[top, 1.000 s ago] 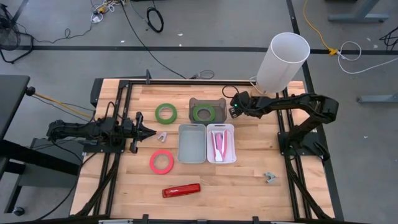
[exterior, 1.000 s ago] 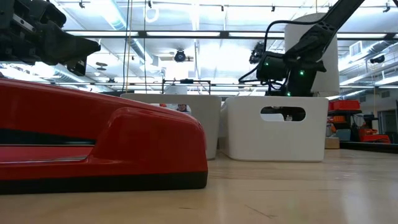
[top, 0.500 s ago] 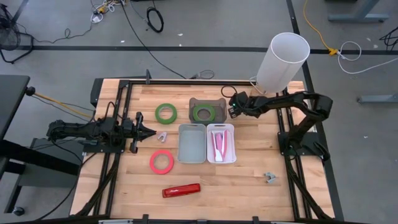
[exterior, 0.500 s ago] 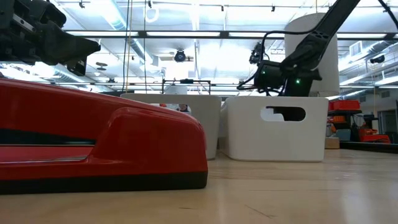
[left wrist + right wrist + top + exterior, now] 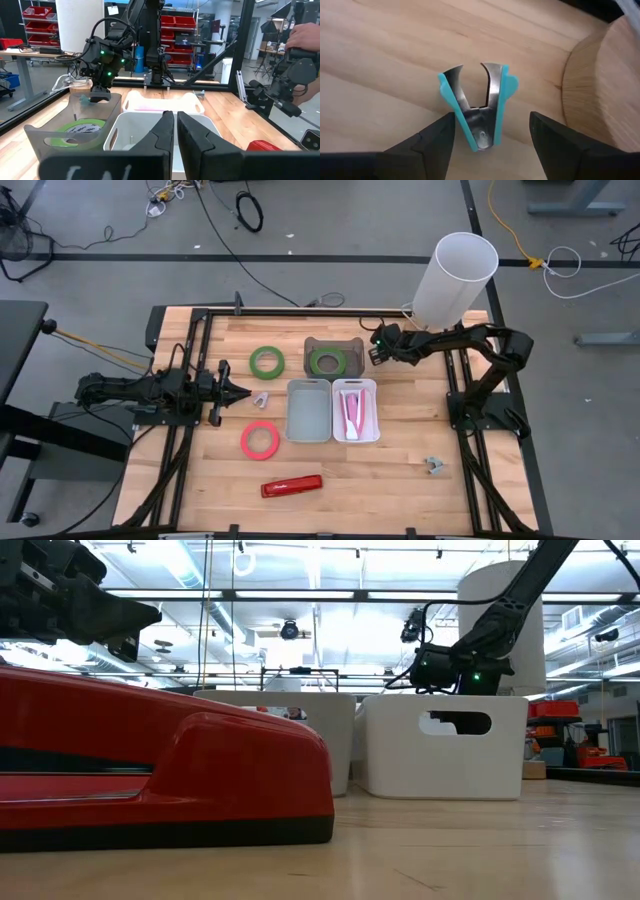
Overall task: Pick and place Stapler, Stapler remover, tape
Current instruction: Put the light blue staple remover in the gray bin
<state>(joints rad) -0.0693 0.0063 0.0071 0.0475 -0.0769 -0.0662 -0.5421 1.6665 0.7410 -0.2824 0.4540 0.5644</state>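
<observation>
A teal staple remover (image 5: 480, 112) lies flat on the wooden table, jaws pointing away from my right gripper. My right gripper (image 5: 491, 122) is open above it, one finger on each side, touching nothing. In the high view this gripper (image 5: 378, 348) is at the far right of the brown tray (image 5: 333, 345). My left gripper (image 5: 240, 390) is shut and empty at the table's left, beside a pale staple remover (image 5: 261, 398). A red stapler (image 5: 292, 485) lies near the front edge. A green tape roll (image 5: 266, 361) and a red tape roll (image 5: 260, 440) lie flat on the table.
A grey bin (image 5: 308, 425) and a white bin (image 5: 372, 410) holding a pink stapler (image 5: 351, 412) stand mid-table. The tray holds another green tape roll (image 5: 326, 361). A white cylinder (image 5: 455, 280) stands at the far right. A grey staple remover (image 5: 433, 466) lies front right.
My right gripper has gone a little toward the table's far edge and come down closer to the table.
</observation>
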